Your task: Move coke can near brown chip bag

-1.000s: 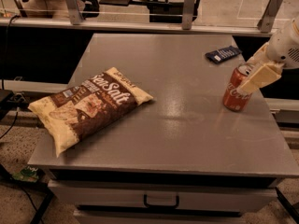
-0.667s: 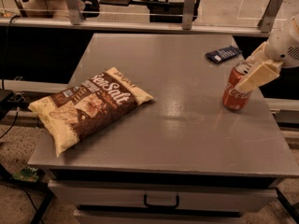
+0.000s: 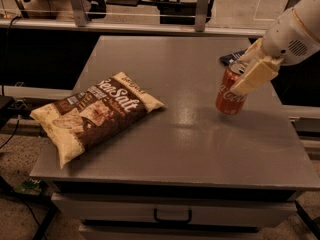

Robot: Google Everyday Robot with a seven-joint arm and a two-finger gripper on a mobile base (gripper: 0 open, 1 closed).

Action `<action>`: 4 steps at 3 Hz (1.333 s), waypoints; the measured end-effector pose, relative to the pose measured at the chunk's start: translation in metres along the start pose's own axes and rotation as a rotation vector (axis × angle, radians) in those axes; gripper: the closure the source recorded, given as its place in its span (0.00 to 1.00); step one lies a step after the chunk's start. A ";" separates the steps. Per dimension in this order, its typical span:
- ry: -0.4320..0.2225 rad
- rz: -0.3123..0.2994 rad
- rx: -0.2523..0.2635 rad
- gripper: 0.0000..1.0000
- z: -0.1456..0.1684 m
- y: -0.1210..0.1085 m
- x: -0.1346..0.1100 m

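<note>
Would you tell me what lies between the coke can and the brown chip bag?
Only bare table, in the camera view; the claw grips the coke can at right.

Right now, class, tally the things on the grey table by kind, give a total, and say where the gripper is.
Drink cans: 1, the coke can, held near its top by the gripper over the right side of the table.
Chip bags: 1, the brown chip bag, on the left.
Flat packets: 1, the dark blue packet, behind the can.
Total: 3.
</note>
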State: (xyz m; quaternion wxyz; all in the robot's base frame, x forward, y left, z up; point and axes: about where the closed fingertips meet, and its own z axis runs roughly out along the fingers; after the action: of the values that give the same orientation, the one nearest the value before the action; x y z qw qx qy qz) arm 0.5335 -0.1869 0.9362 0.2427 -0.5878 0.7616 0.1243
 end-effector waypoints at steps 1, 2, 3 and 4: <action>-0.055 -0.043 -0.070 1.00 0.016 0.020 -0.032; -0.106 -0.088 -0.143 1.00 0.032 0.042 -0.059; -0.140 -0.135 -0.193 1.00 0.044 0.058 -0.082; -0.160 -0.178 -0.235 1.00 0.057 0.069 -0.101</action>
State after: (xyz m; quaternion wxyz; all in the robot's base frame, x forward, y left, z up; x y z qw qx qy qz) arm 0.4994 -0.0564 0.9332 0.2425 -0.6655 0.6650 0.2368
